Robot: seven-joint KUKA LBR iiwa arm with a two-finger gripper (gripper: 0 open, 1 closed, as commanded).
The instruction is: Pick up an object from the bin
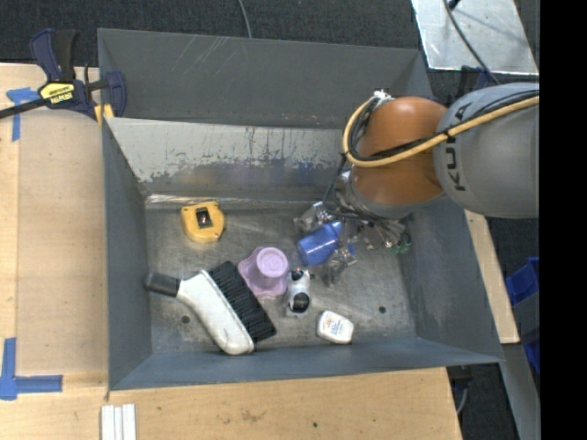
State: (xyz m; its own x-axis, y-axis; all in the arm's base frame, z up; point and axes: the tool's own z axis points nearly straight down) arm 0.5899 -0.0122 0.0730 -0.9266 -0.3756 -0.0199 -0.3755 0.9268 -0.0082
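Camera view: toward three o'clock on the bin floor, the gripper (326,238) sits right at a small blue object (316,246); whether it is clamped cannot be told. A purple cup (271,266) lies near, at eight o'clock. Lifting straight up should clear it.

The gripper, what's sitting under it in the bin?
A blue object shows right at the gripper, beside the purple cup. The arm's orange cover and the gripper itself hide the bin floor beneath them, so anything else lying there cannot be seen.
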